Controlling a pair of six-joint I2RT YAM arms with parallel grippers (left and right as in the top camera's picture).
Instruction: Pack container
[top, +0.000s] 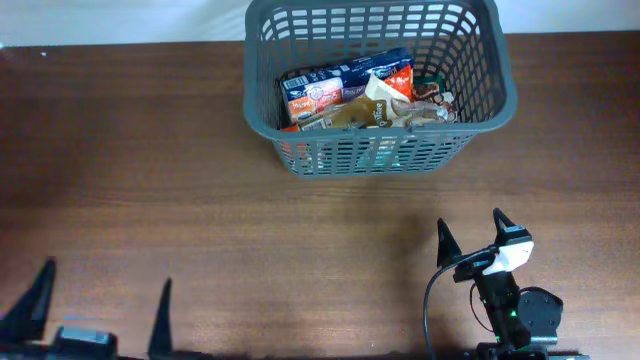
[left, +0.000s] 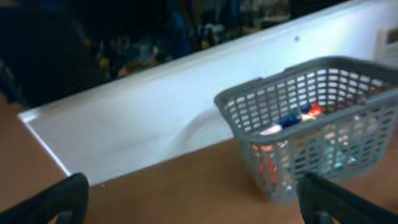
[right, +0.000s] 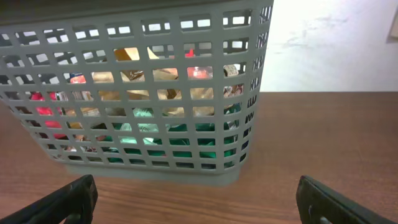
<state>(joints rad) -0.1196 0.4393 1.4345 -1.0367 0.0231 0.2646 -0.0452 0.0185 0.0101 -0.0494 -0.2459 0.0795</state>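
The container (top: 500, 105), a large dark grey lattice basket, stands at the table's far middle-right. It holds several snack packets (top: 345, 85), blue, red, tan and green. It also shows in the left wrist view (left: 249, 99) and fills the right wrist view (right: 242, 106), with the packets visible through the slots. My left gripper (top: 100, 300) is open and empty at the near left edge, far from the basket. My right gripper (top: 470, 238) is open and empty at the near right, in front of the basket. Both are apart from the basket.
The brown wooden table (top: 150, 170) runs to a white wall (left: 143, 118) behind the basket. No loose packets show on the table outside the basket.
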